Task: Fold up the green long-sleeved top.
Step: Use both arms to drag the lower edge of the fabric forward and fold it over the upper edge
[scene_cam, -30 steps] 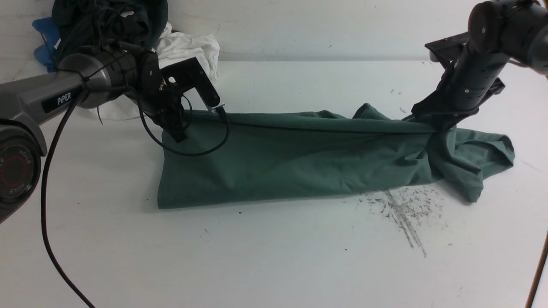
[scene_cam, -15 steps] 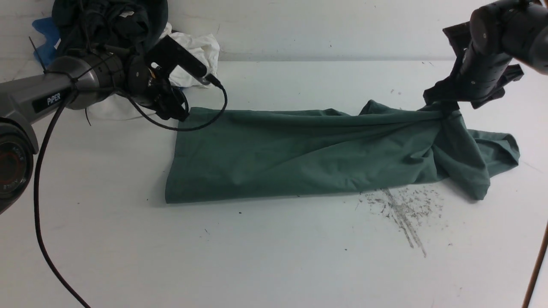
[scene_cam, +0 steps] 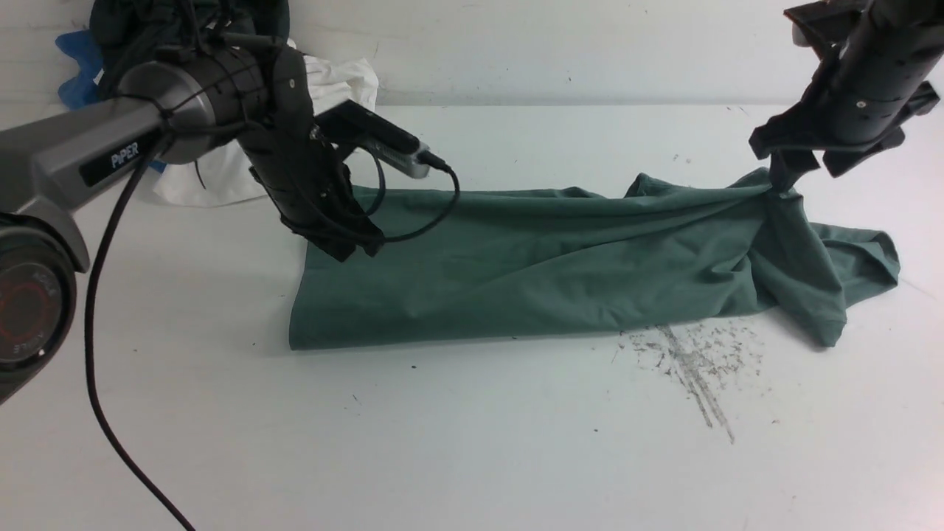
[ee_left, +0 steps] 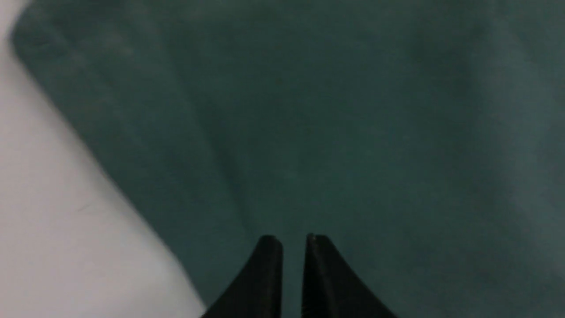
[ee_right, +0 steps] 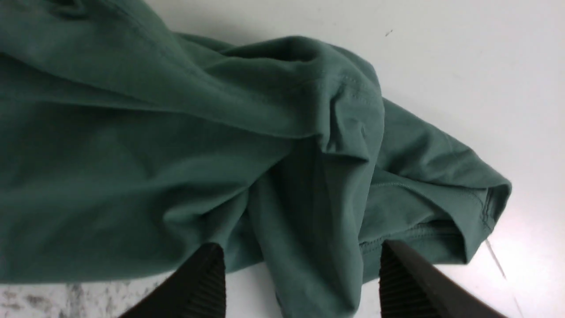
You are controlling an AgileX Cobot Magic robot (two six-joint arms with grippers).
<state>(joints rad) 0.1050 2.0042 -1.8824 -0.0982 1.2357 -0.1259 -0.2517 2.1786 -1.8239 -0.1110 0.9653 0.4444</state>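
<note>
The green long-sleeved top [scene_cam: 531, 265] lies as a long folded band across the middle of the table, its right end bunched and crumpled. My left gripper [scene_cam: 355, 247] points down at the band's left end, and in the left wrist view [ee_left: 293, 238] its fingers stand almost together just over the green cloth [ee_left: 331, 110], with nothing between them. My right gripper [scene_cam: 780, 181] hangs above the right end, where the fabric still peaks up to its tip. Seen from the right wrist [ee_right: 302, 249], its fingers stand wide apart with a loose fold of the top [ee_right: 176, 154] between them, ungripped.
A heap of clothes sits at the back left: a dark garment [scene_cam: 184, 29], a white one [scene_cam: 332, 81] and a blue one [scene_cam: 74, 66]. Grey scuff marks [scene_cam: 693, 369] stain the table in front of the top's right end. The left arm's cable [scene_cam: 96, 354] trails down.
Both grippers let go of the top's far edge. The left one swung over the left end and closed empty. The right one opened and rose; the cloth still peaks up.
</note>
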